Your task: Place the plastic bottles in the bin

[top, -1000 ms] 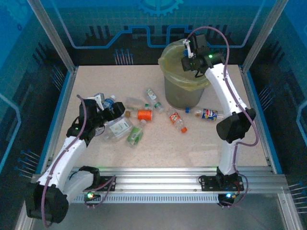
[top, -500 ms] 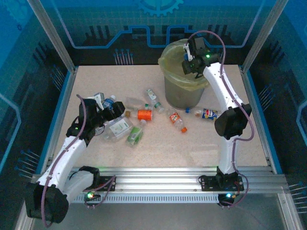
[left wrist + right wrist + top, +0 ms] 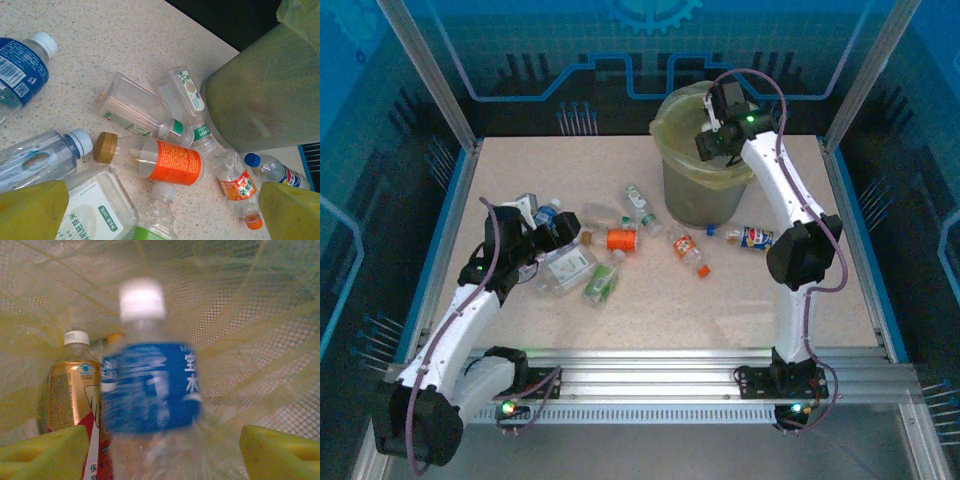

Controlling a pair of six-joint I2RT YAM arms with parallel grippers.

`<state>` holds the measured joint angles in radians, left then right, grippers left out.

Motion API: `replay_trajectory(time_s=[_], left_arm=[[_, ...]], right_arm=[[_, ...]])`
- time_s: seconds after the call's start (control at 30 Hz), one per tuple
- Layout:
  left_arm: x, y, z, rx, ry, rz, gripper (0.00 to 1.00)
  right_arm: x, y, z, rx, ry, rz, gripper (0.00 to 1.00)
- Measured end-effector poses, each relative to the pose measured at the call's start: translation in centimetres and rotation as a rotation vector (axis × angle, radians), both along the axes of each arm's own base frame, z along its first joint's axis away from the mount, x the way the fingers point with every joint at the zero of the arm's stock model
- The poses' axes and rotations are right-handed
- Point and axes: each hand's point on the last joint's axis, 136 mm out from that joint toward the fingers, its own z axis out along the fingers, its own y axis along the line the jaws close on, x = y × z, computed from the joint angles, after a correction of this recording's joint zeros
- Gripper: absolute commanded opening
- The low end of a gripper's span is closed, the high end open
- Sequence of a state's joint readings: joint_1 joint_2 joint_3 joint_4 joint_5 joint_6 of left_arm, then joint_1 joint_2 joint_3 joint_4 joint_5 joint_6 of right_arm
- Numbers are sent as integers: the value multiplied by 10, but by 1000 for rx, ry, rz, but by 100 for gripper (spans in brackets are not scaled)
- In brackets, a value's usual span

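Bagged mesh wall of the bin (image 3: 260,310) rings the wide-spread right fingers (image 3: 45,450); between them a blurred blue-labelled bottle (image 3: 150,385), white cap pointing away. The left fingers (image 3: 32,210) stand apart.

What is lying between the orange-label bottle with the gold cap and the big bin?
A clear bottle with a green-and-white label lies between the orange-label bottle and the bin, as the left wrist view shows.

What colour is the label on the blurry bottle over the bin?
Blue with white lettering; the bottle shows best in the right wrist view.
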<state>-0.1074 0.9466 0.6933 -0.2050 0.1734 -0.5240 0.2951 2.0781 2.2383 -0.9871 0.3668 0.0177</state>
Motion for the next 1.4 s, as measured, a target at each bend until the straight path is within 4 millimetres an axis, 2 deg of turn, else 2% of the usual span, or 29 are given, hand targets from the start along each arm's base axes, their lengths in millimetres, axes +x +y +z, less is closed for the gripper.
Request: replay_trajectory(time_s=[0.27, 0.37, 0.4, 0.57, 0.7, 0.83, 1.0, 1.1, 1.2, 1.4], left_arm=[[-1, 0, 2, 0, -8, -1, 99], [-1, 0, 4, 0, -13, -1, 99], [-2, 0, 5, 0, -15, -1, 99], [-4, 1, 8, 0, -23, 0, 99], [-4, 1, 6, 2, -18, 4, 99], [-4, 4, 5, 7, -14, 17, 99], [-4, 4, 5, 8, -15, 22, 99], [-4, 4, 5, 3, -13, 26, 99], [-3, 5, 6, -1, -14, 30, 99], [-1, 5, 5, -8, -26, 34, 99]], right_arm=[[0, 0, 0, 0, 0, -1, 89], [0, 0, 1, 5, -2, -6, 96], [-1, 0, 3, 7, -5, -7, 100], [-15, 2, 24, 25, -37, -6, 100], [-38, 9, 54, 24, -93, 6, 100], [-68, 28, 84, 20, -161, 39, 100], [-108, 50, 104, 20, -212, 70, 100], [-134, 59, 100, 22, -210, 83, 100], [-159, 66, 89, 39, -189, 100, 100], [-200, 64, 61, 56, -138, 93, 100]])
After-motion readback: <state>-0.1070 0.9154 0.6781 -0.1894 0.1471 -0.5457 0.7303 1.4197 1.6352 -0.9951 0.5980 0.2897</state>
